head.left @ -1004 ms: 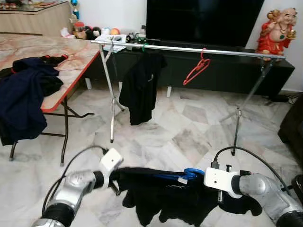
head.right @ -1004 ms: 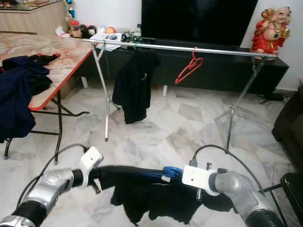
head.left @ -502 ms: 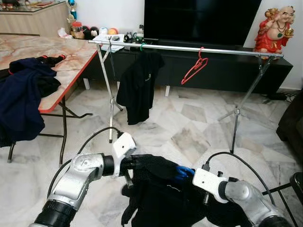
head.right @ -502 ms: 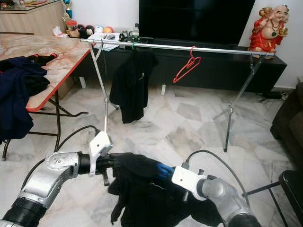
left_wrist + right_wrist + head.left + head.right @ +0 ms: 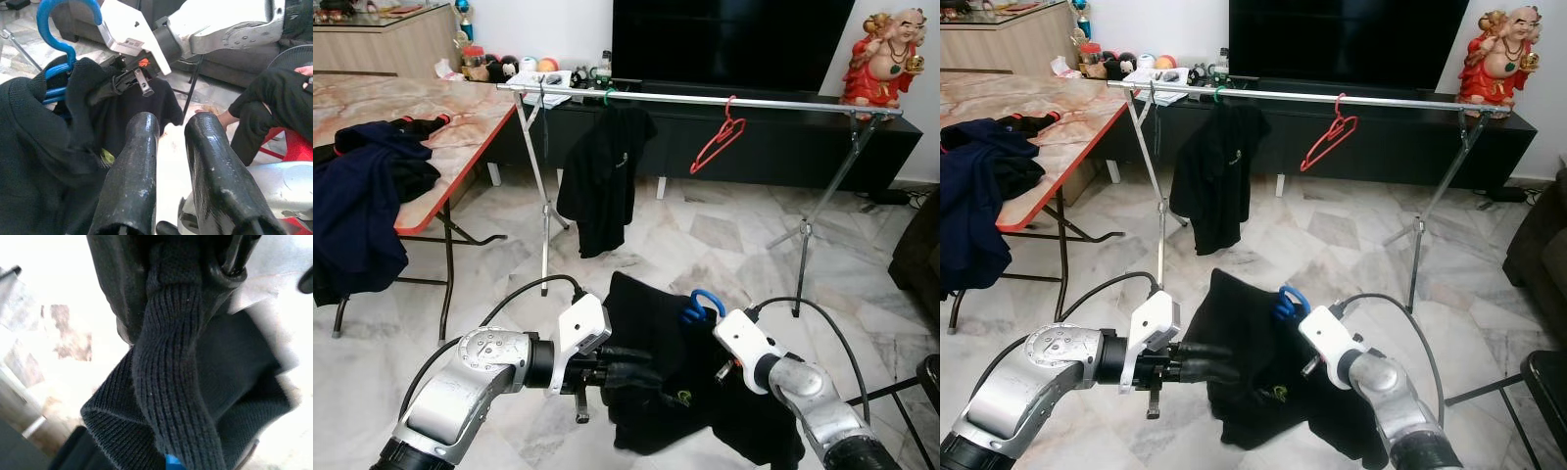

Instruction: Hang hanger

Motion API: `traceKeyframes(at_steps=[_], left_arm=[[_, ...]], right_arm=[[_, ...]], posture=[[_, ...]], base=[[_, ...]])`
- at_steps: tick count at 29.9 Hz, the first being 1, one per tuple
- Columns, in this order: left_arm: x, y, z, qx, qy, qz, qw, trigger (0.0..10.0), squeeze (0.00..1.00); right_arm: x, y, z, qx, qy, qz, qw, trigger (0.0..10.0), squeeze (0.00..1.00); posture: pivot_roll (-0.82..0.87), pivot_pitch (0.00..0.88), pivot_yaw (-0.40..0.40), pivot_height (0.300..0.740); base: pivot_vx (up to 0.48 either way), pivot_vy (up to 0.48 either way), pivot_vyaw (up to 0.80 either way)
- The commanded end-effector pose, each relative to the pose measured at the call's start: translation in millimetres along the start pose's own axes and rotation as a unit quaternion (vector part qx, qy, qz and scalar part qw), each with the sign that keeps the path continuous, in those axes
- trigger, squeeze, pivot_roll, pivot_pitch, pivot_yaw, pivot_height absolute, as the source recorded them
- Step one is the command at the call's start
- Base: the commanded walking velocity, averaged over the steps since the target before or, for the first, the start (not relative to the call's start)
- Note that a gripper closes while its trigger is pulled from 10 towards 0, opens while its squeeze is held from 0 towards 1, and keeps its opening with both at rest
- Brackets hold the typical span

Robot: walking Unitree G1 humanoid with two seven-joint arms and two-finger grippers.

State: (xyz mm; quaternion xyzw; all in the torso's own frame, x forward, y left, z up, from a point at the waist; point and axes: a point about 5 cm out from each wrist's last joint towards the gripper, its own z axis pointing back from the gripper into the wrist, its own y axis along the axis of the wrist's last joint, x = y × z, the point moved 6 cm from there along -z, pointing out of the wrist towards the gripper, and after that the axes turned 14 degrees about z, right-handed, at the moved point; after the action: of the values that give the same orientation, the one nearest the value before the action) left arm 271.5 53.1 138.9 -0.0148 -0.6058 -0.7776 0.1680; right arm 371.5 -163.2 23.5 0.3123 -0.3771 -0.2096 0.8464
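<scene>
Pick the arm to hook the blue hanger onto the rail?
Right, likely. The right gripper sits at the black shirt's collar beside the blue hanger hook, nearer the rail. The left gripper is lower, against the shirt's body.

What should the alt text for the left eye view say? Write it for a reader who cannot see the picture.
The right of two silver robot arms holds up a black shirt on a blue hanger over a marble floor, the left gripper empty beside the cloth and the right gripper by the hook. Behind stands a metal clothes rail carrying a hung black shirt and an empty red hanger.
</scene>
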Motion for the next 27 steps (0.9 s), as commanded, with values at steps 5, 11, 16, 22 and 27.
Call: traceKeyframes(at_steps=[5,11,16,22,27], left_arm=[[-8.8,2,8.4,-0.001,0.034,-0.012,0.999,10.0,1.00],[-17.3,-7,20.0,-0.024,0.054,-0.009,0.998,10.0,1.00],[-32.3,-34,30.7,-0.090,0.088,-0.015,0.992,10.0,1.00],[-39.6,-42,29.1,-0.114,0.097,-0.030,0.988,10.0,1.00],[-48.3,-28,16.6,-0.083,0.110,-0.045,0.989,10.0,1.00]], right_arm=[[5.9,12,4.2,0.041,0.015,0.029,0.999,0.0,0.00],[-4.6,6,16.9,0.057,0.097,0.083,0.990,0.0,0.00],[-10.5,-3,32.6,0.061,0.179,0.135,0.973,0.0,0.00],[-23.8,7,43.4,0.101,0.251,0.155,0.950,0.0,0.00],[-39.0,19,47.9,0.134,0.294,0.162,0.932,0.0,0.00]], posture=[[0.06,0.030,-0.036,0.740],[0.06,0.029,-0.042,0.740],[0.06,0.027,-0.046,0.740],[0.06,0.023,-0.049,0.740],[0.06,0.014,-0.051,0.740]], base=[[0.000,0.000,0.00],[0.000,0.000,0.00],[0.000,0.000,0.00],[0.000,0.000,0.00],[0.000,0.000,0.00]])
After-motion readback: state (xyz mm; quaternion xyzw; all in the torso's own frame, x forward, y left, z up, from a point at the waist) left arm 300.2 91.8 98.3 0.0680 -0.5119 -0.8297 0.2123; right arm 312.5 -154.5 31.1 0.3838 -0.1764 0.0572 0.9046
